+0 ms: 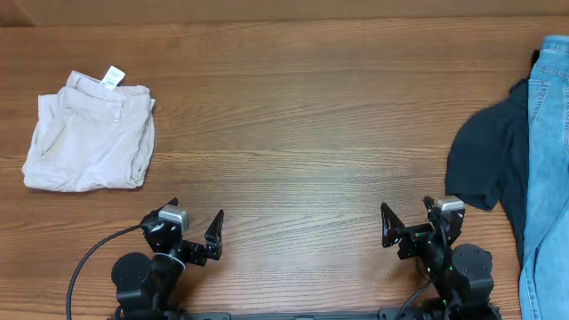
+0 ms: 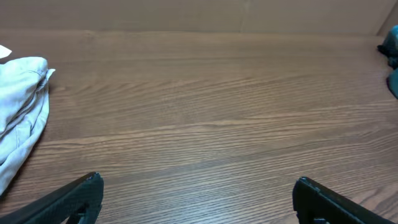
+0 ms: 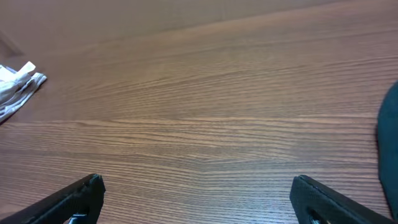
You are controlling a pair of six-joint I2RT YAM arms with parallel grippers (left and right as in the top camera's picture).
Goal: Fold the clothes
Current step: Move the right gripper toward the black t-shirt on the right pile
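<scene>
While both arms wait at the near edge with fingers spread wide and empty, the left gripper and the right gripper alike, the step in hand looks like fetching the dark T-shirt. It lies bunched at the right side of the surface, against the denim jeans. The right arm is closer. It should pinch only the shirt's free left edge and draw it to the bare middle, leaving the jeans. The beige shorts lie folded at the far left.

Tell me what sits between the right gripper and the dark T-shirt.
Nothing visible does. Only bare table lies between the open right gripper and the dark T-shirt at the table's right edge. The light blue jeans lie along the shirt's far side, beyond it, not in the path.
</scene>
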